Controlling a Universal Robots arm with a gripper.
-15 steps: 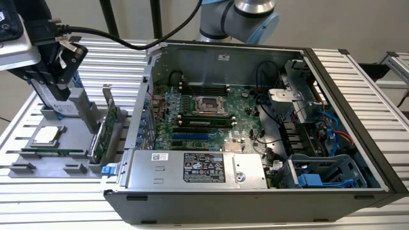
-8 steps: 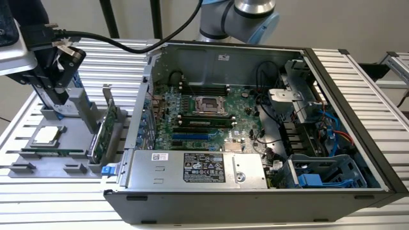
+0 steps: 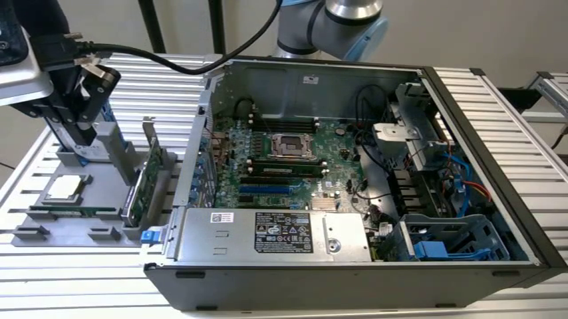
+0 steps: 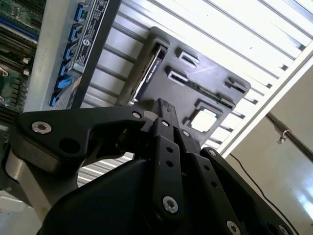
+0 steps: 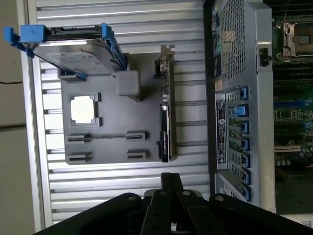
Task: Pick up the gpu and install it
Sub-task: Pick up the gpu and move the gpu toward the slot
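- Black linkage-fingered end effector [image 3: 87, 139] closed, gripping nothing, hanging near the grey plastic holder tray [image 3: 66, 226] on the slatted aluminium tabletop [image 3: 71, 279].
- Flat green-board, black-shroud, silver-bracketed gpu [image 3: 145, 176] stands on edge in the tray's slot, on the side nearest the open black computer case [image 3: 355, 286], apart from the end effector.

The gpu [image 3: 145, 183] stands upright on its long edge in a slot of the gray holder [image 3: 80, 227], on the holder's side nearest the case [image 3: 189, 186]. The exterior view shows its green board face, with the silver bracket [image 3: 147, 129] rising at one end. In both wrist views it shows edge-on as a thin dark strip [image 5: 165, 127] [image 4: 148, 76], lying parallel to the case wall and just beside it.
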